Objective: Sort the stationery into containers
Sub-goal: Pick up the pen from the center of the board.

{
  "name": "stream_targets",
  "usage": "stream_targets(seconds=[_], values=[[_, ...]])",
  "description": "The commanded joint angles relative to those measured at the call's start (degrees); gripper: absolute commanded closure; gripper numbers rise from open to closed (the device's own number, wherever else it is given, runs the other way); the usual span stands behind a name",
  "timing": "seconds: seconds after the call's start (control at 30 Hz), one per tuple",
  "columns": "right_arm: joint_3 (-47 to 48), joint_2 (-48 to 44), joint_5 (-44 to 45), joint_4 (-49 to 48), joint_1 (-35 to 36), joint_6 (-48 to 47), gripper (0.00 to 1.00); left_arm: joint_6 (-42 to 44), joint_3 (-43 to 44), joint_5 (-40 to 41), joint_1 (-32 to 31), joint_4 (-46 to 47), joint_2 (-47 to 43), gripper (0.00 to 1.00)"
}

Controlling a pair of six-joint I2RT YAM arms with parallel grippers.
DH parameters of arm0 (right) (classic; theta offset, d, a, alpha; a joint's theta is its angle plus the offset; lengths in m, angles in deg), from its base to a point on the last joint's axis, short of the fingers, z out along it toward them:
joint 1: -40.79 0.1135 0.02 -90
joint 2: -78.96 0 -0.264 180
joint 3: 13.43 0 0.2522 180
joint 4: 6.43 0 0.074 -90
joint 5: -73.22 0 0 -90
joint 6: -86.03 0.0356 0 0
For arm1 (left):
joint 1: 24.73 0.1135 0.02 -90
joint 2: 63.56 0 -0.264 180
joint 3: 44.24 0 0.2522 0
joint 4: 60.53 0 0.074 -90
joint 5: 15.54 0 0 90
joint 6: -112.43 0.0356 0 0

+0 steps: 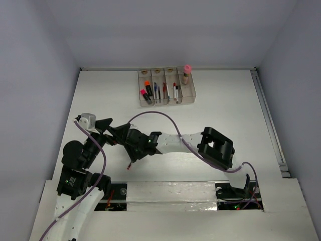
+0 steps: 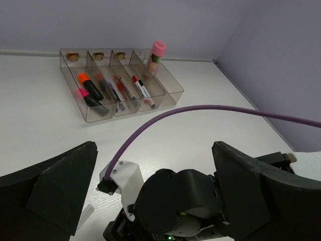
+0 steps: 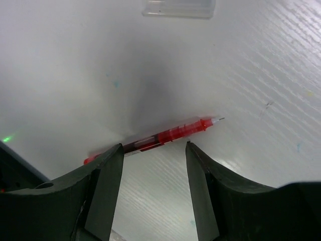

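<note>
A red pen lies flat on the white table, just beyond the tips of my open right gripper, which straddles its middle without touching it. From above, only the pen's end shows below that gripper. The row of four clear bins stands at the far side. It holds orange and pink highlighters, blue and red pens, a white marker and an upright glue stick. My left gripper is open wide and empty, hovering just over the right arm's wrist.
A purple cable arcs over the right arm between the left fingers. A small clear plastic piece lies on the table beyond the pen. The two arms crowd together at left centre. A raised taped strip runs along the near edge.
</note>
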Motion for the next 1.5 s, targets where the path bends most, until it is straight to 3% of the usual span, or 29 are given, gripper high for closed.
stream_targets(seconds=[0.0, 0.23, 0.47, 0.57, 0.67, 0.8, 0.87, 0.97, 1.0, 1.2, 1.33, 1.47], values=[[4.1, 2.6, 6.9, 5.6, 1.2, -3.1, 0.42, -0.4, 1.1, 0.8, -0.2, 1.4, 0.0, 0.01], [8.6, 6.9, 12.7, 10.0, 1.2, -4.9, 0.55, -0.5, 1.2, 1.7, -0.2, 1.0, 0.1, 0.01], [6.5, 7.5, 13.2, 8.6, 1.2, -4.0, 0.84, -0.8, 1.2, 2.6, -0.2, 0.9, 0.1, 0.01], [5.3, 7.2, 14.2, 7.6, 1.2, -3.6, 0.83, -1.0, 1.3, 3.4, -0.2, 0.5, 0.1, 0.01], [4.5, 7.3, 13.0, 6.0, 0.1, -3.9, 0.71, -1.2, 1.4, 4.5, -0.2, 0.3, -0.2, 0.01], [4.6, 8.2, 11.3, 4.1, -0.5, -4.8, 0.68, -1.8, 1.4, 6.0, -0.2, 0.1, -1.0, 0.01], [4.3, 8.3, 10.6, 3.6, -1.0, -5.1, 0.74, -2.6, 1.2, 7.1, 0.3, 0.1, -1.1, 0.01], [2.1, 7.6, 9.8, 2.4, -2.2, -5.0, 1.0, -3.6, 1.5, 8.9, 0.3, -0.3, 0.2, 0.01], [-4.9, 1.6, 10.3, -1.5, -2.9, -5.0, 1.0, -3.4, 1.5, 7.0, 0.3, -0.1, 2.6, 0.01], [-16.4, -15.4, 10.4, -10.1, -6.3, -5.7, 1.0, -2.1, 1.2, -0.7, 0.3, 1.9, 5.5, 0.01], [-18.6, -23.0, 10.3, -17.5, -10.1, -7.9, 1.0, -2.0, 0.5, -9.0, 0.3, 4.0, 8.8, 0.04], [-17.3, -27.1, 7.4, -25.2, -12.8, -8.0, 1.0, -2.0, 0.0, -14.0, 0.3, 4.7, 12.0, 0.15]])
